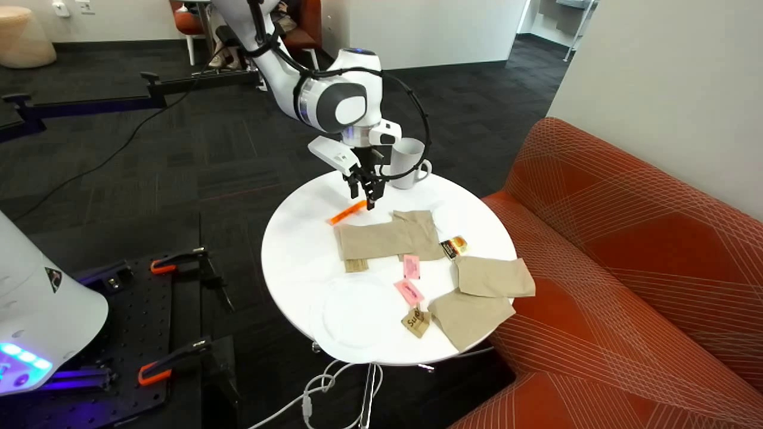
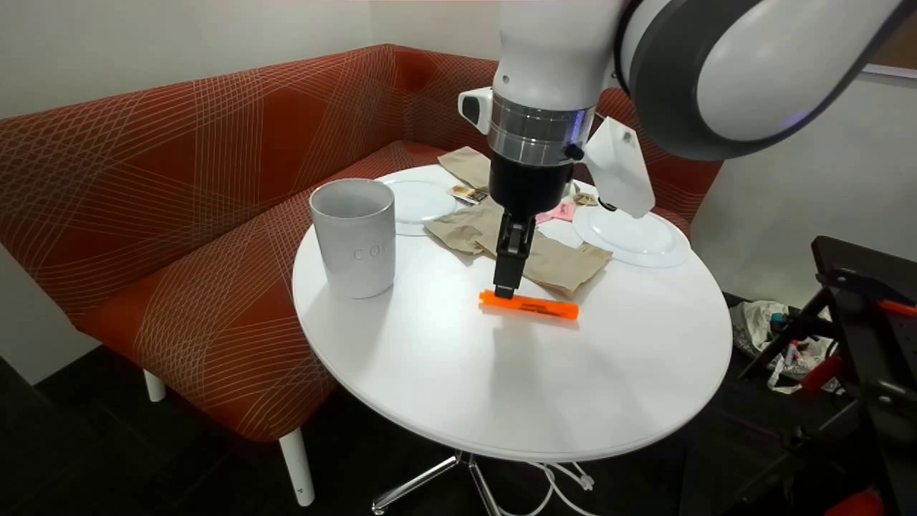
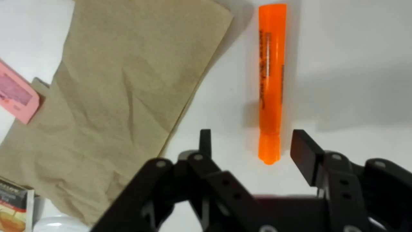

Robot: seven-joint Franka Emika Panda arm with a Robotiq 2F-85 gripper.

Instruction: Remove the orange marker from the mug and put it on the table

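The orange marker [image 1: 347, 213] lies flat on the round white table [image 1: 292, 256], in front of the tan cloths. It shows whole in the wrist view [image 3: 271, 80] and lies under my fingers in an exterior view [image 2: 537, 306]. The white mug [image 2: 358, 240] stands upright on the table, apart from the marker; it also shows in an exterior view [image 1: 407, 161] behind my gripper [image 1: 362, 199]. My gripper is open and empty, low over one end of the marker. In the wrist view its fingers [image 3: 251, 138] stand on either side of that end, with gaps on both sides.
Tan paper cloths [image 1: 381, 238] lie close beside the marker. Pink packets [image 1: 411, 267], a small yellow-black packet [image 1: 454, 246] and clear plates [image 2: 634, 233] are on the table. An orange-red sofa [image 2: 215, 186] stands along the table. A black cable loop hangs by the wrist near the mug.
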